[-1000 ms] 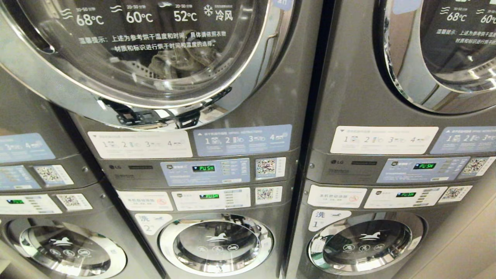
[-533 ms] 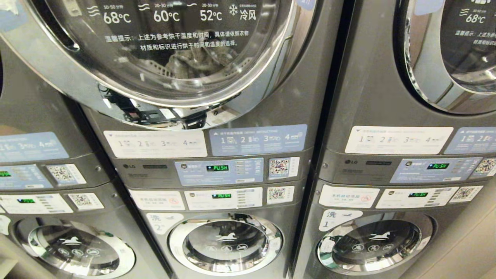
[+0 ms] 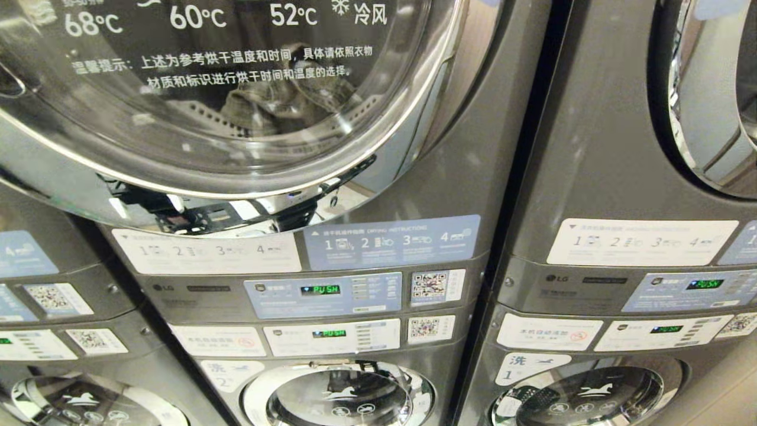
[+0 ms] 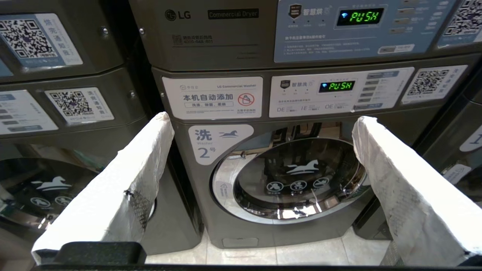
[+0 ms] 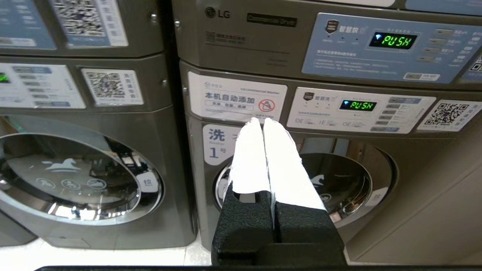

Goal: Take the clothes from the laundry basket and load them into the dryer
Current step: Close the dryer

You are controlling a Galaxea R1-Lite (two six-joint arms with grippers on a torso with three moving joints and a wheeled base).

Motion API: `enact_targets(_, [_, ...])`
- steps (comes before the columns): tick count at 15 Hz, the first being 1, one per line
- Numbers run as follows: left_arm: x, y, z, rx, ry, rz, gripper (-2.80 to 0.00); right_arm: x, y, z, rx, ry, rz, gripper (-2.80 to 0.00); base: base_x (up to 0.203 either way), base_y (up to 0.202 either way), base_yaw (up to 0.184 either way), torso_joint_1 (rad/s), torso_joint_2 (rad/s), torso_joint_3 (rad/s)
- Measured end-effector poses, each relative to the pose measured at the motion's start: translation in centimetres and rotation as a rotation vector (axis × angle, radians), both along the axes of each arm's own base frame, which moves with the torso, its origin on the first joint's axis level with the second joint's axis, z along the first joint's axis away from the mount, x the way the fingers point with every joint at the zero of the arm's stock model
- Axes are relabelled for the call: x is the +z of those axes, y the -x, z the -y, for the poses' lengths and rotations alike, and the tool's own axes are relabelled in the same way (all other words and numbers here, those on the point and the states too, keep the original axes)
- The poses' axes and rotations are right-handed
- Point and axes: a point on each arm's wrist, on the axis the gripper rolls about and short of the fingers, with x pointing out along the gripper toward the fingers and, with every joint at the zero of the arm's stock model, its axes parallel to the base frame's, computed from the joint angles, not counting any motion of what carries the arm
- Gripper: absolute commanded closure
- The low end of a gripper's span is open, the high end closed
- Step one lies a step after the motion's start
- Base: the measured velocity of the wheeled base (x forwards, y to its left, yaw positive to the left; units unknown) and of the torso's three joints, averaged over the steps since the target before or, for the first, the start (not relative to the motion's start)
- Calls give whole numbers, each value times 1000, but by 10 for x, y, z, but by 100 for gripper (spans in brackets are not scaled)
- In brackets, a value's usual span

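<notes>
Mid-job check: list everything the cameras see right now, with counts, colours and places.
Dryer door: one, chrome ring with dark glass, closed, upper middle stack in the head view.
Clothes: a greyish heap, count cannot be told, behind that door's glass.
Second dryer door: one, chrome, upper right stack, partly cut off.
Control panels with green PUSH displays: several, blue and white, mid-height on each stack.
QR stickers: several, white, beside the panels.
Washer no. 2: one, grey with chrome door, lower middle stack.
Washer no. 1: one, grey, lower right stack.
Floor tiles: pale, under the washers.
Laundry basket: not in view.
Left gripper: white-wrapped fingers, open, facing washer no. 2.
Right gripper: white-wrapped fingers, shut, empty, facing washer no. 1.
</notes>
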Motion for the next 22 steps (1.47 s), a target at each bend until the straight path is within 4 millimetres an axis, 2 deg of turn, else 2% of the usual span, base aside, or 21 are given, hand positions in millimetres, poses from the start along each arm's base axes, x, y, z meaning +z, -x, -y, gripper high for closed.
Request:
enact_targets(8, [1, 0, 0, 0, -4, 2, -280, 0, 0, 0, -4, -26, 2, 0, 0, 0, 0, -4, 0, 1])
enact_targets(10, [15, 5, 0, -16, -26, 51, -280, 0, 0, 0, -9, -43, 1, 0, 0, 0, 0, 0, 0, 0])
enact_targets(13, [59, 14, 1, -43, -65, 152, -280, 0, 0, 0, -12, -34, 0, 0, 0, 0, 0, 0, 0, 0])
enact_targets(15, [95, 10, 1, -28, -71, 174, -280, 0, 0, 0, -12, -41, 1, 0, 0, 0, 0, 0, 0, 0])
enact_targets(18, [158, -18, -1, 32, -71, 226, -280, 1, 0, 0, -12, -44, 2, 0, 0, 0, 0, 0, 0, 0])
enact_targets(20, [209, -40, -1, 64, -68, 324, -280, 1, 0, 0, -12, -44, 2, 0, 0, 0, 0, 0, 0, 0])
enact_targets(22, [247, -62, -1, 79, -66, 383, -280, 1, 0, 0, -12, -45, 2, 0, 0, 0, 0, 0, 0, 0])
